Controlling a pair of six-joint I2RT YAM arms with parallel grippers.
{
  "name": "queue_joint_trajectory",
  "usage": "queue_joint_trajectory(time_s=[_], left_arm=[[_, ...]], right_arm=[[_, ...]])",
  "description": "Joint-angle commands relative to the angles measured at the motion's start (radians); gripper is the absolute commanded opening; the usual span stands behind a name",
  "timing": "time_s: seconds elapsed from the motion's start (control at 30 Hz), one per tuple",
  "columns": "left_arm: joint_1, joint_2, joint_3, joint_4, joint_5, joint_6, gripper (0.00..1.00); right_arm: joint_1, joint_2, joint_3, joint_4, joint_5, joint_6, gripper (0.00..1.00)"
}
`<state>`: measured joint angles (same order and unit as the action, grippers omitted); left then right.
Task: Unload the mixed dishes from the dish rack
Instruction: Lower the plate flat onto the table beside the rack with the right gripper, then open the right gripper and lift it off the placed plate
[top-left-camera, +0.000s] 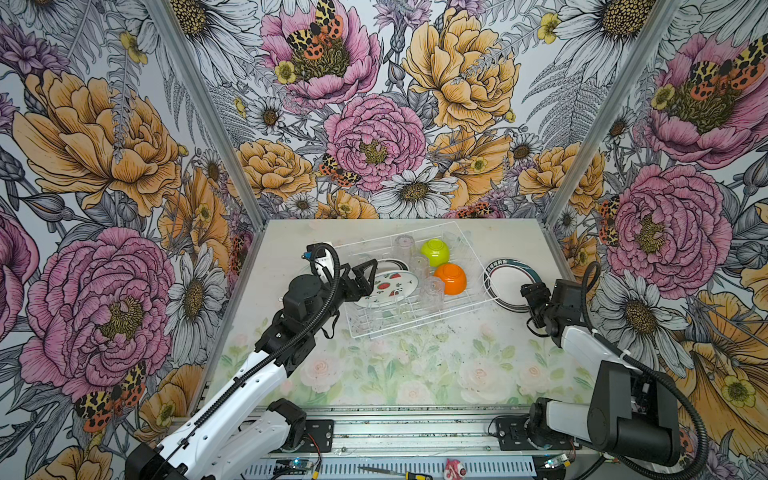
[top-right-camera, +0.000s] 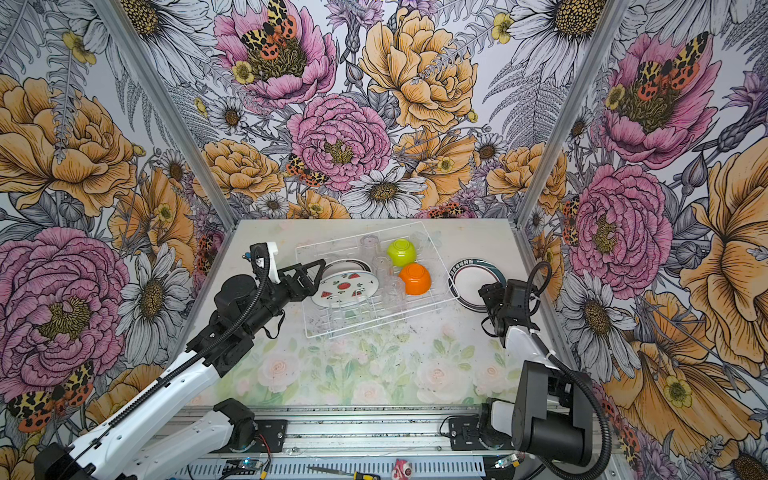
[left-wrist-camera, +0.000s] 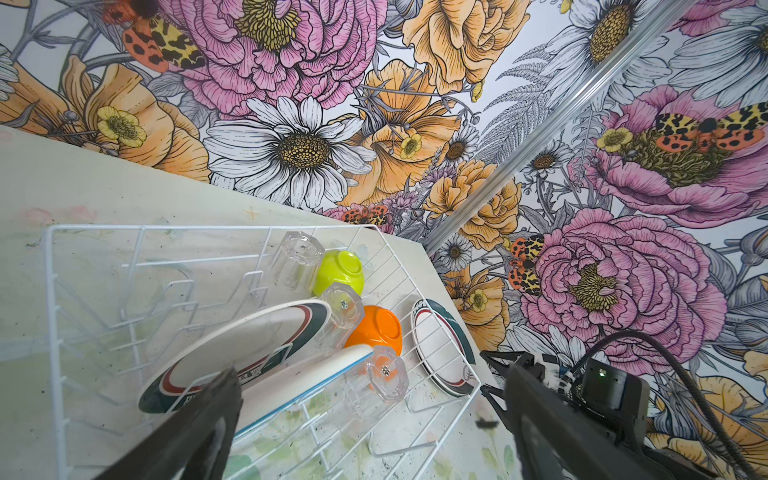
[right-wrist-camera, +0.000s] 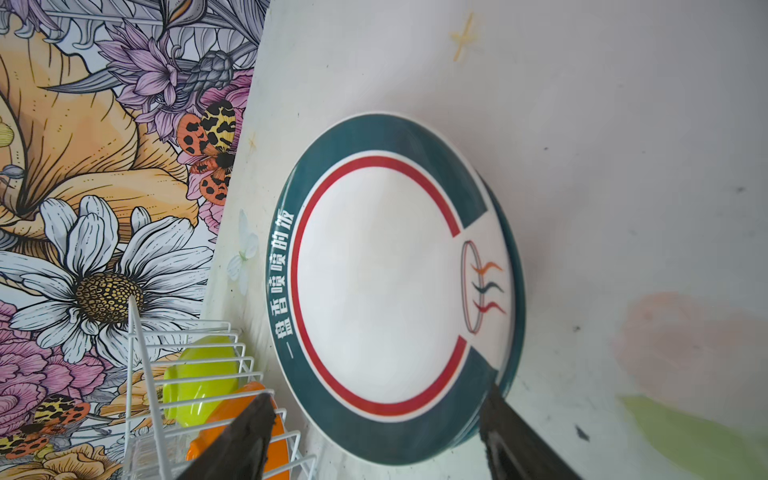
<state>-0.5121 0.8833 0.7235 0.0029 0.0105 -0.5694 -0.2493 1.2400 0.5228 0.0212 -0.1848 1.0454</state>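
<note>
While the right gripper (right-wrist-camera: 376, 395) is spread about the near rim of teal-banded plates (right-wrist-camera: 374, 282) stacked on the table (right-wrist-camera: 623, 124) beside the dish rack (left-wrist-camera: 208, 227), the left gripper (top-left-camera: 370, 277) is held agape at a racked watermelon plate (top-left-camera: 392, 286); tumblers (top-left-camera: 432, 291), orange bowl (top-left-camera: 451, 278) and lime-green bowl (top-left-camera: 435, 251) are noted beyond.

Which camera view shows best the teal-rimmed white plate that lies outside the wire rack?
The right wrist view: the round white plate with teal and red rim bands fills the picture, lettering readable. Both top views show the plate small. The left wrist view shows it slanted, behind the white wire dish rack.
</note>
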Motion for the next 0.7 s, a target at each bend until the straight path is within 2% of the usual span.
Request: queue_joint_trajectory(time_s=[0.0, 0.3, 0.67], left_arm=[[0.010, 0.005, 0.016, -0.019, -0.020, 0.034, 0.99], [0.006, 0.042, 0.036, -0.017, 0.015, 0.017, 0.99], [0.008, 0.061, 0.046, -0.076, -0.008, 0.058, 0.99]], right_arm=[[-0.001, -0.060, -0.030, -0.033, 0.042, -0.029, 0.79], [-0.001, -0.123, -0.073, -0.050, 0.064, -0.072, 0.76], [-0.001, -0.165, -0.061, -0.050, -0.025, -0.119, 0.75]])
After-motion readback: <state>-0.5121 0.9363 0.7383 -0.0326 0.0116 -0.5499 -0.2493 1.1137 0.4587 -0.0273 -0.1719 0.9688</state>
